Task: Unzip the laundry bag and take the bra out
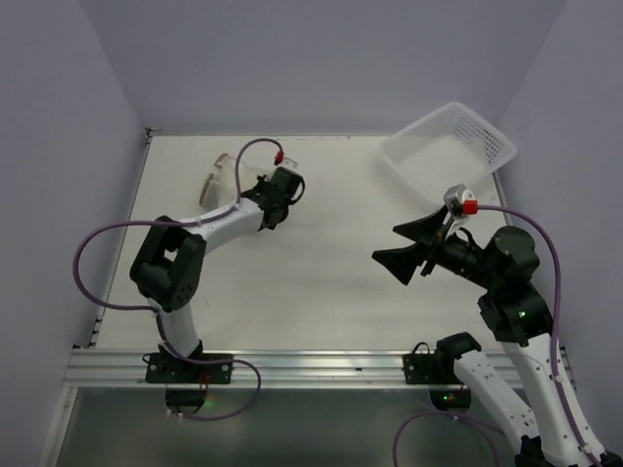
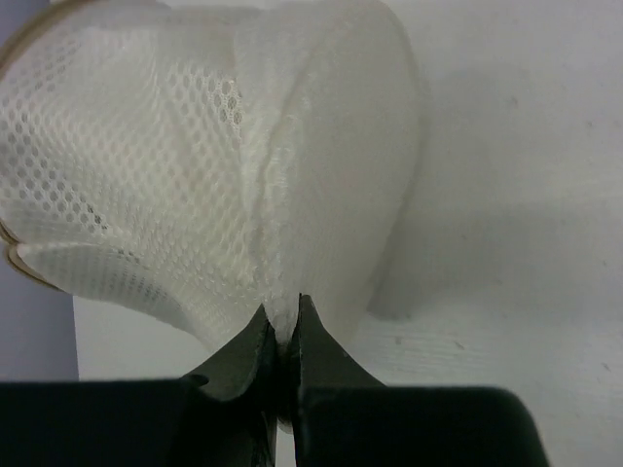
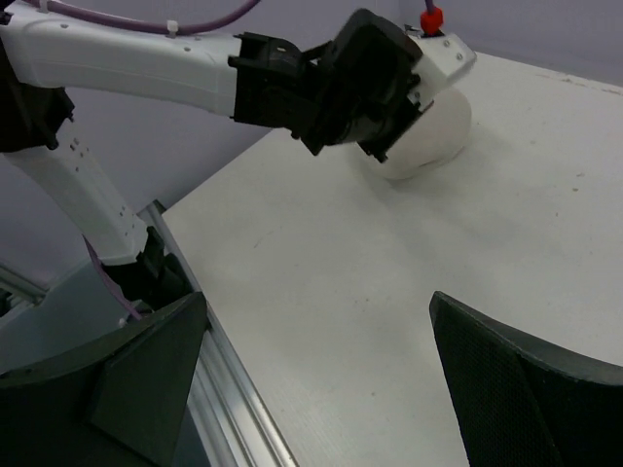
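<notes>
Because the left claw (image 2: 282, 316) pinches only thin mesh on the bag (image 2: 175, 165), it could slip or tear if tugged; the right claw (image 1: 387, 243) is wide open, empty.

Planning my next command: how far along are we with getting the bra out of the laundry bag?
Done: nothing visible; no bra shows in any view. In hand: the left tool is shut on the mesh of the laundry bag. The right tool hangs open, apart from the bag. Left: unzipping, whose state I cannot tell, and pulling the bra out.
</notes>
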